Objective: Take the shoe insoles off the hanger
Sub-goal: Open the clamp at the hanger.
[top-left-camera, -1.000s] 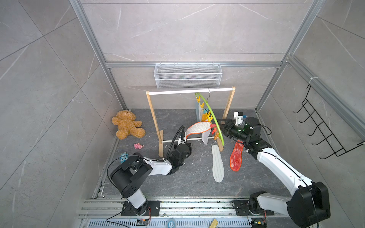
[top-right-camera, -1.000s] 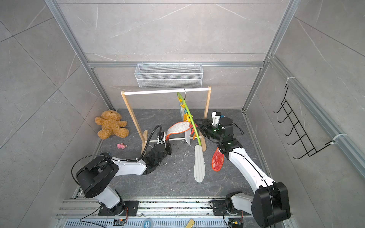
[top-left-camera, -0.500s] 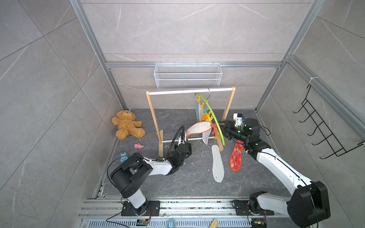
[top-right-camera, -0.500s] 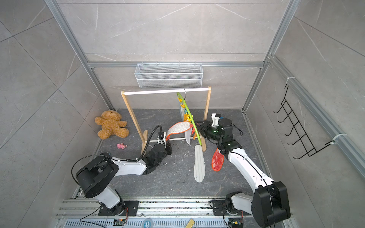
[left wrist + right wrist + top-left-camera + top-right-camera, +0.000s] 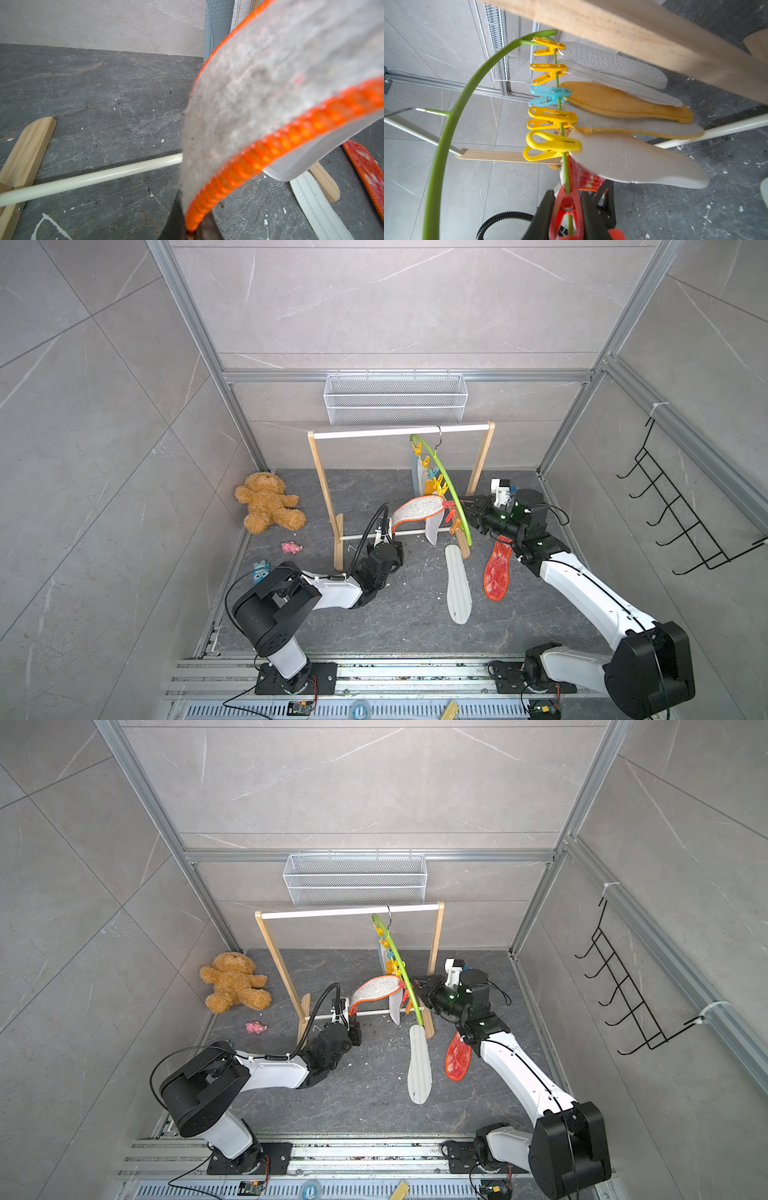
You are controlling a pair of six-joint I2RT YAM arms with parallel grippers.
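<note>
- The hanger (image 5: 450, 113) is looking like smooth, slightly glossy green plastic.
- The red clip (image 5: 566, 205) is shining like glossy plastic.
- The grey insole (image 5: 270, 83) is showing fuzzy felt with an orange stitched-thread rim.
- The white insole (image 5: 643, 162) is looking smooth, matt and embossed.
- The rack (image 5: 27, 145) is showing bare pale wood; its rail (image 5: 93, 178) is gleaming.
- The floor (image 5: 104, 93) is looking like matt, veined dark stone.

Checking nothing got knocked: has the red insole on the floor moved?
No. The red insole lies where it was, just beside the rack's wooden foot.
</note>
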